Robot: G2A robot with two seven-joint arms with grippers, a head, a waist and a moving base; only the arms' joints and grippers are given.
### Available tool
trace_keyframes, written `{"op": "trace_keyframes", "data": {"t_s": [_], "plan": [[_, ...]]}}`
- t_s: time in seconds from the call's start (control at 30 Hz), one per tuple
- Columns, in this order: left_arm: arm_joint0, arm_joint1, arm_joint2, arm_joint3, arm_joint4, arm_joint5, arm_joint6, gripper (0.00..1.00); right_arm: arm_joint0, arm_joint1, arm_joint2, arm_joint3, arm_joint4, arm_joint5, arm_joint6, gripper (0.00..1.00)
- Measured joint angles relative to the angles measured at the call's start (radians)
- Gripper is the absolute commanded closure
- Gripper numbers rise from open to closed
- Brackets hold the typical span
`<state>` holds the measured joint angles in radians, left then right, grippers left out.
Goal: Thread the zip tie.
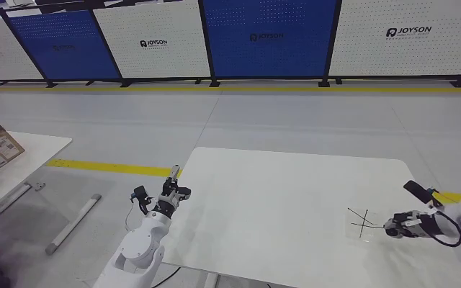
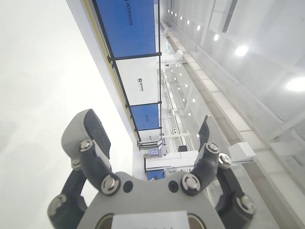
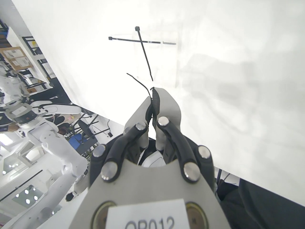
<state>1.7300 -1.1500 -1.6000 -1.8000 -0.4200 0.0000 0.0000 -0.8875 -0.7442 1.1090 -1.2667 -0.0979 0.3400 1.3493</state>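
Two black zip ties point(image 3: 143, 41) lie crossed on the white table point(image 3: 71, 13) near its right edge, seen as a small cross point(image 1: 364, 218) in the top view. My right gripper point(image 3: 152, 91) is just short of them, shut on the end of a third thin black zip tie point(image 3: 138, 80) that curves out from its fingertips. In the top view the right gripper point(image 1: 391, 230) sits at the table's right edge. My left gripper point(image 2: 150, 120) is open with nothing between its fingers, raised off the table's left edge point(image 1: 173, 176), far from the ties.
The ties rest on a faint clear sheet point(image 3: 177, 67). A second white table point(image 1: 32, 147) with a cardboard box point(image 1: 7, 146) stands to the left across a floor gap. Blue and white partition panels point(image 1: 266, 36) line the back.
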Motion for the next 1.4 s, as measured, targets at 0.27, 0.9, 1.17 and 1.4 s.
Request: {"op": "trace_keyframes", "data": {"t_s": [0.27, 0.9, 1.17, 1.4], "plan": [[0.000, 0.000, 0.000, 0.000, 0.000, 0.000, 0.000, 0.00, -0.078, 0.026, 0.118, -0.064, 0.086, 0.000, 0.002, 1.00], [0.000, 0.000, 0.000, 0.000, 0.000, 0.000, 0.000, 0.00, -0.089, 0.020, 0.141, -0.109, 0.168, -0.087, -0.060, 1.00], [0.000, 0.000, 0.000, 0.000, 0.000, 0.000, 0.000, 0.00, -0.056, -0.013, 0.064, -0.170, 0.325, -0.164, -0.049, 1.00], [0.000, 0.000, 0.000, 0.000, 0.000, 0.000, 0.000, 0.00, -0.045, -0.018, 0.042, -0.162, 0.329, -0.162, -0.043, 1.00]]}}
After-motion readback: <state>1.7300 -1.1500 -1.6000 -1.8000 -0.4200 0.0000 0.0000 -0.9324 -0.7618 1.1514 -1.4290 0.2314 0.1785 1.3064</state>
